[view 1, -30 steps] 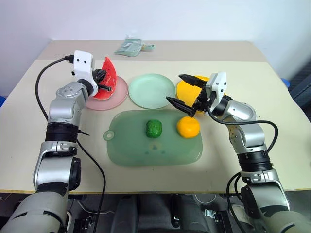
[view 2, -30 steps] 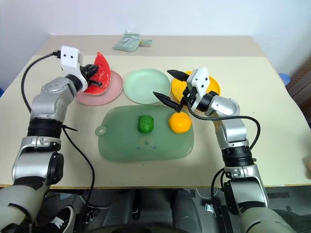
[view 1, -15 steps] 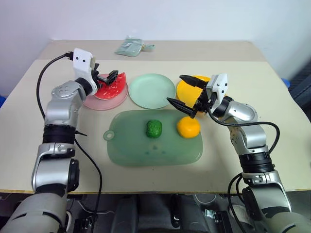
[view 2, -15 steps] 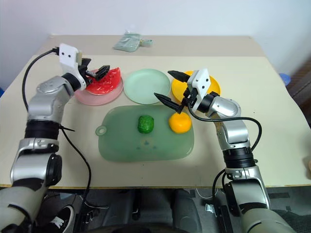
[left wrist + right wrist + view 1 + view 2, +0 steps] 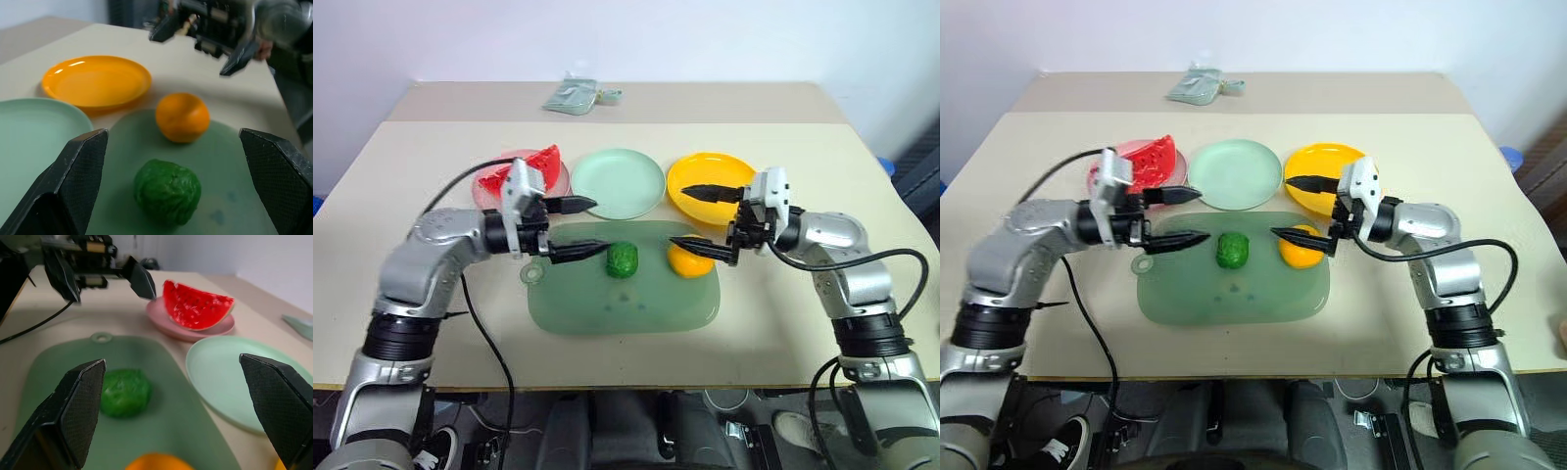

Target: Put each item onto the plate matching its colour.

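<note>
Watermelon wedge (image 5: 1143,162) on pink plate (image 5: 1107,172), upper left. Green lump (image 5: 1231,250) and orange ball (image 5: 1300,249) on green board (image 5: 1234,294), centre. Both claws spread, left claw (image 5: 1179,216), right claw (image 5: 1299,209).

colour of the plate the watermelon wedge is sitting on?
Pink. The plate under the watermelon wedge shows best in the right wrist view.

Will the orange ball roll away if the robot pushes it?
Probably yes. The orange ball looks round all over, so a sideways nudge would likely send it rolling across the smooth green board. Its skin looks shiny, so it might slip between fingers squeezing off-centre. It looks like a small toy, so it is probably light.
</note>
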`<state>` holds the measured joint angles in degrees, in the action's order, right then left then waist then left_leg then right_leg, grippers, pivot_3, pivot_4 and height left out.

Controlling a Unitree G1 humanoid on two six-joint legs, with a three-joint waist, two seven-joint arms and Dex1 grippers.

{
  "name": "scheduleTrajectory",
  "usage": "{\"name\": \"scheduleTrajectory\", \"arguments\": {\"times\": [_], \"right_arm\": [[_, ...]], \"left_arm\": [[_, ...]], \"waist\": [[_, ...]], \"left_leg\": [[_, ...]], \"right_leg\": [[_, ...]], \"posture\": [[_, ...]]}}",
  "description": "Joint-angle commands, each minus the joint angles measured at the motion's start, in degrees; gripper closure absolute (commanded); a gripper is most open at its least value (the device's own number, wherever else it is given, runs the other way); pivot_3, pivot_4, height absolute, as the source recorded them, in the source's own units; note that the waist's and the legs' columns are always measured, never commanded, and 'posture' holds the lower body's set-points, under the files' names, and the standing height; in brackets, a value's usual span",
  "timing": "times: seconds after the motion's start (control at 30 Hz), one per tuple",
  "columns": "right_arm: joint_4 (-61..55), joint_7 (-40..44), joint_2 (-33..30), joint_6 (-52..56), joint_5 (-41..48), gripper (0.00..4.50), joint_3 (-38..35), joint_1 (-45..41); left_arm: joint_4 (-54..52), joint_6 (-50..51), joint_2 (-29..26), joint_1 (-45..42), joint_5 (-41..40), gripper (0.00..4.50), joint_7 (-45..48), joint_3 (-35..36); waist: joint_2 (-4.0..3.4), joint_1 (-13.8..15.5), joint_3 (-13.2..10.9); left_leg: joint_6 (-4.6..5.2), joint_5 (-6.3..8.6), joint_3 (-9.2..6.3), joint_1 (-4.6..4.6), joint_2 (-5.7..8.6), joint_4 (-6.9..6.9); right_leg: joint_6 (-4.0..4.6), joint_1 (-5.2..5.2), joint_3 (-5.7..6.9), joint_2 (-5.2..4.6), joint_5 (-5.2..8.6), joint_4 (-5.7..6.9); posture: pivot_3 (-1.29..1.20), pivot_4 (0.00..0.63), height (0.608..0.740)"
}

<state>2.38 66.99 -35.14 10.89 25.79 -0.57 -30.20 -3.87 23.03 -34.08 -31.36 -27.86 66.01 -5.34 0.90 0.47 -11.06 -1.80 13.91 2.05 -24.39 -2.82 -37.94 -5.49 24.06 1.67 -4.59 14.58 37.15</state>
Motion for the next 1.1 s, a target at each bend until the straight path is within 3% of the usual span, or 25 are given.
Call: {"name": "scheduleTrajectory", "arguments": {"times": [0.03,0.47,0.6,0.73,0.87,1.1], "right_arm": [[-2.3,-0.8,-0.5,-0.6,0.5,0.0,-1.7,0.3],[-4.1,-4.2,-1.0,-0.8,0.2,0.0,-3.2,1.9],[-4.3,-4.7,-0.8,-1.0,0.0,0.0,-3.3,2.1],[-4.0,-5.4,-0.3,-1.2,-0.3,0.0,-3.1,1.5],[-3.5,-5.5,0.0,-1.5,-0.7,0.0,-2.9,1.1],[-1.7,-6.3,2.0,-2.5,-2.1,0.0,-1.3,-0.7]], "left_arm": [[2.9,-6.9,1.5,-1.1,5.5,0.11,1.4,-4.1],[18.7,-20.3,8.2,-3.8,19.6,0.11,-1.5,-11.0],[21.3,-22.1,9.8,-5.1,20.2,1.28,-3.4,-9.6],[22.0,-21.7,11.5,-6.2,18.1,1.28,-5.0,-7.4],[27.4,-19.6,16.0,-12.8,17.4,1.28,-15.0,-1.8],[55.1,-26.2,21.3,-29.8,21.7,1.28,-34.2,3.9]], "waist": [[0.0,0.1,0.0],[0.0,0.2,0.0],[0.0,0.3,0.0],[0.0,0.2,0.0],[0.01,0.4,0.0],[0.02,0.1,0.0]], "left_leg": [[0.0,0.0,0.0,-0.01,0.0,0.0],[0.01,0.0,0.0,-0.03,0.01,-0.04],[0.01,0.0,0.0,-0.03,0.01,-0.04],[0.01,0.0,-0.01,-0.03,0.01,-0.06],[0.01,0.0,-0.03,-0.05,0.01,-0.09],[0.09,0.05,-0.03,-0.03,0.05,-0.07]], "right_leg": [[0.0,0.0,0.0,0.0,0.0,0.0],[-0.01,0.01,0.0,-0.01,0.0,0.01],[-0.01,0.02,0.0,0.0,0.0,0.01],[-0.01,0.0,0.0,-0.01,0.0,0.01],[-0.02,0.0,0.02,-0.01,-0.01,0.03],[-0.09,-0.03,0.02,-0.01,-0.04,-0.06]], "posture": [[0.0,0.15,0.74],[0.0,0.15,0.74],[0.0,0.15,0.74],[0.0,0.15,0.74],[0.0,0.15,0.74],[0.0,0.15,0.74]]}}
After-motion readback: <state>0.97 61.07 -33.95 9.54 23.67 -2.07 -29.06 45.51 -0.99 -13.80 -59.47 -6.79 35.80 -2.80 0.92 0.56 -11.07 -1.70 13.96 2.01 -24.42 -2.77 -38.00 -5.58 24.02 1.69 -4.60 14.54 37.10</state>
